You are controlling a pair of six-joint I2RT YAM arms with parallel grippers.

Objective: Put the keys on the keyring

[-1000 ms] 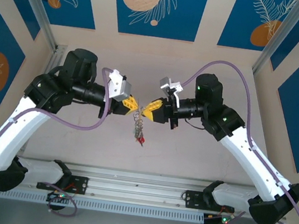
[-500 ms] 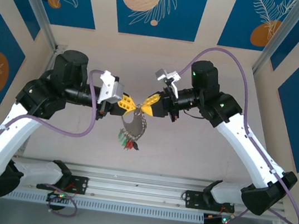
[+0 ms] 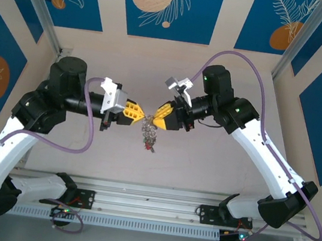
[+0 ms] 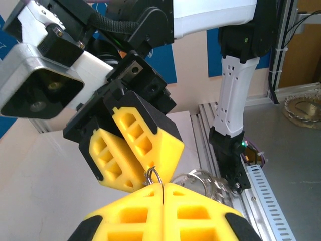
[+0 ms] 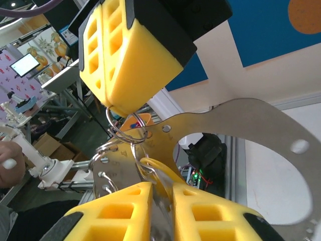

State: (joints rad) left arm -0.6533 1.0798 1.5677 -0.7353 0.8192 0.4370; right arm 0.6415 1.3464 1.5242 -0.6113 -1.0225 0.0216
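**Ana:** Start with the view from above. Where does everything sit?

**Ben:** I'll place things from the left gripper (image 3: pixel 143 117). The right gripper (image 3: pixel 155 119) faces it from the right, and their tips almost meet above the table (image 3: pixel 214 171). The keys (image 3: pixel 149 136) hang in a small silvery bunch just below the left gripper's tips. At this size I cannot tell what either pair of fingers is doing.

**Ana:** And the left wrist camera?

**Ben:** The left gripper (image 4: pixel 163 187) has its fingers clenched flush together. A small wire ring (image 4: pixel 154 175) is nipped in the seam and stands up out of it. The right gripper (image 4: pixel 143 178) comes in from above and to the left, and its yellow tips reach down to that ring. More silvery loops (image 4: pixel 200 178) lie just right of the left gripper's tips.

**Ana:** The right wrist camera?

**Ben:** The left gripper (image 5: pixel 118 106) is at the upper left with its fingers pressed together. The small wire ring (image 5: pixel 120 131) dangles from its tips. The keyring (image 5: pixel 241 116) shows as a flat silvery band around an oval opening, dotted with small holes. It spreads below and to the right of the left gripper. One edge of it runs down between the fingers of the right gripper (image 5: pixel 160 190), which are slightly open around it.
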